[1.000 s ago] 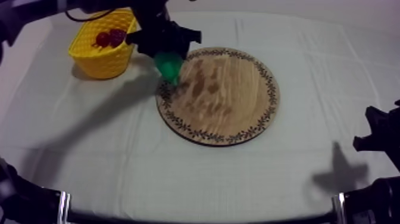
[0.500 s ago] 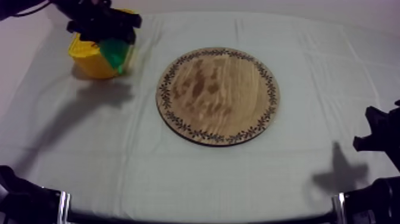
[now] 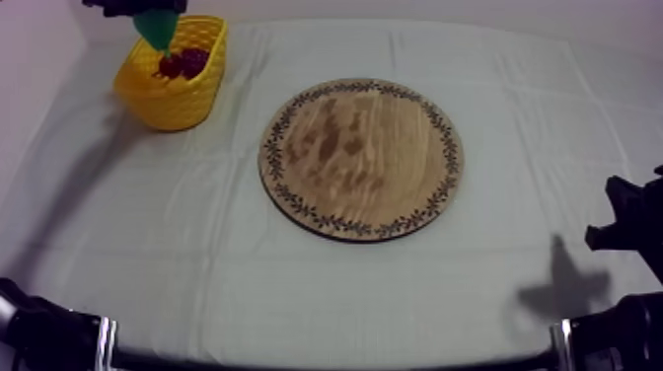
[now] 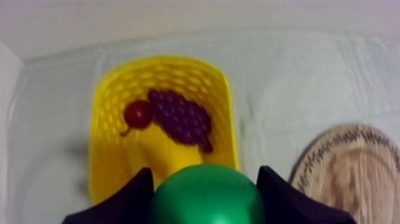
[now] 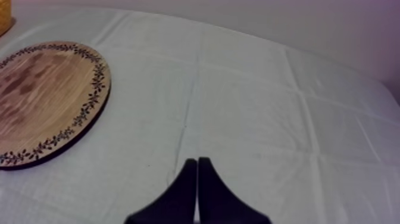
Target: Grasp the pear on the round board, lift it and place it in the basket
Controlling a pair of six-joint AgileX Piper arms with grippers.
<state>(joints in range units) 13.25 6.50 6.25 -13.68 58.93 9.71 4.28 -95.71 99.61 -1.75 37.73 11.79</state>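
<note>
My left gripper [image 4: 205, 174] is closed round the pear [image 4: 206, 199]. One black finger [image 4: 140, 193] presses on each flank of the green fruit, so the jaws stand as far apart as the pear is wide. Gripper and pear hang in the air above the yellow basket [image 4: 225, 113], with the pear clear of its rim. In the top view the pear tapers downward from the gripper toward the fruit in the basket.

Below and just ahead of the left gripper, inside the basket, lie a bunch of grapes [image 4: 178, 116] and a small red fruit [image 4: 137, 113]. The two touch each other, and the red fruit is on the side away from the round wooden board [image 4: 351, 173]. The board lies flat on the grey-white cloth [image 3: 513, 89], off to the side of this gripper toward the middle of the table, apart from the basket.

My right gripper [image 5: 196, 179] has its two fingers pressed together into a narrow wedge with nothing between them. It hangs well above the cloth. The board's patterned rim lies ahead of it and off to one side, well apart from the fingertips. In the top view the right arm [image 3: 626, 222] sits at the table's right edge, far from the basket and the pear.
</note>
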